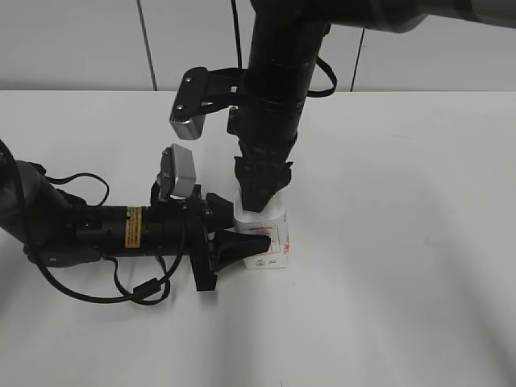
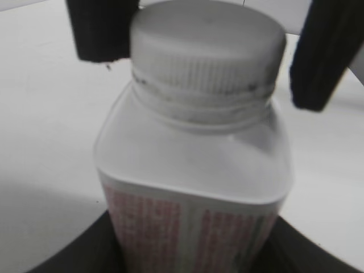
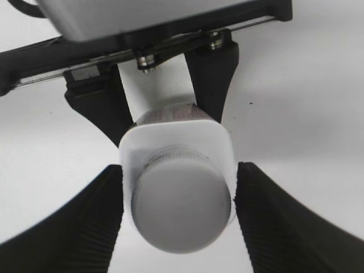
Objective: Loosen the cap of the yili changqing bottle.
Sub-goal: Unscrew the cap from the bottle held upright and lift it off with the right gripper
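Two ribbed black fingers (image 3: 85,222) of the right gripper (image 3: 181,219) are seen flanking the cap (image 3: 182,213) in the right wrist view, spread wide, one at each side of it. A slim gap is visible on the left; on the right the pad looks just beside the bottle's shoulder, and whether it touches cannot be told. In the left wrist view the same two pads (image 2: 102,28) are shown hanging at either side of the cap (image 2: 207,42), clear of its ribbed rim.

The yili changqing bottle (image 1: 266,238) is stood upright near the middle of the white worktop (image 1: 403,242), somewhat towards the front edge and left of centre. Its pink-red label (image 2: 170,233) is wrapped round the lower body, below the rounded white shoulders.

The body of the bottle is gripped low down by the left gripper (image 1: 230,246), which is laid horizontally along the worktop from the left edge. Its dark fingers (image 3: 213,74) are pressed against opposite sides of the bottle (image 3: 176,145), as shown in the right wrist view behind the cap.

The right gripper (image 1: 260,189) is brought straight down from above, its tips set over the bottle's top in the exterior view, where the cap itself is hidden by them
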Robot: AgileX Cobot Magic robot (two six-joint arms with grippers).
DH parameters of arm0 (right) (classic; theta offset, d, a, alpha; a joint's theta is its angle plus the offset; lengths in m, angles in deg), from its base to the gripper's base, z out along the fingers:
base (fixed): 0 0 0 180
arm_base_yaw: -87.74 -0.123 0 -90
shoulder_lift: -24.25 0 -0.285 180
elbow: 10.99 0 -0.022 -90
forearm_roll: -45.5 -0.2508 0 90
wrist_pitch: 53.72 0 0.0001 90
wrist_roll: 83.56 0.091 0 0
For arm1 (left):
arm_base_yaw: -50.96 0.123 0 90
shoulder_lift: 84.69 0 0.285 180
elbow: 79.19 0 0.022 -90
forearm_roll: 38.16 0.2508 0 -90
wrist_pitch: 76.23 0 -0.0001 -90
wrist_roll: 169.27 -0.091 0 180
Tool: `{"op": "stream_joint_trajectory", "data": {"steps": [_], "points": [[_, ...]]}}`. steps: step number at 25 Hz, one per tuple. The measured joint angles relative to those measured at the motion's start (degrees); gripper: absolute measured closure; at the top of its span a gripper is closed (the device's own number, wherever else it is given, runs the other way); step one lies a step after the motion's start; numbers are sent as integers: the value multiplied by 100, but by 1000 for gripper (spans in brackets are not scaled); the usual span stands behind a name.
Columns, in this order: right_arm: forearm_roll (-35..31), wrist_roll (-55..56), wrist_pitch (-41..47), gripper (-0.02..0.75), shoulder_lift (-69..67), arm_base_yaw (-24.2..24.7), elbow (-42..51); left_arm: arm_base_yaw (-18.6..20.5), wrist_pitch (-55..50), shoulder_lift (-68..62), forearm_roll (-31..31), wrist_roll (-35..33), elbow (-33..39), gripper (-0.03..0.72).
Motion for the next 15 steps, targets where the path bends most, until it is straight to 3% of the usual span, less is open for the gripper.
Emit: {"op": "stream_joint_trajectory", "data": {"steps": [8, 15], "points": [[-14, 969, 0, 234, 426, 0, 0, 0, 0, 0, 12, 0, 0, 351], [-250, 3889, 5, 234, 626, 0, 0, 0, 0, 0, 18, 0, 0, 351]]}}
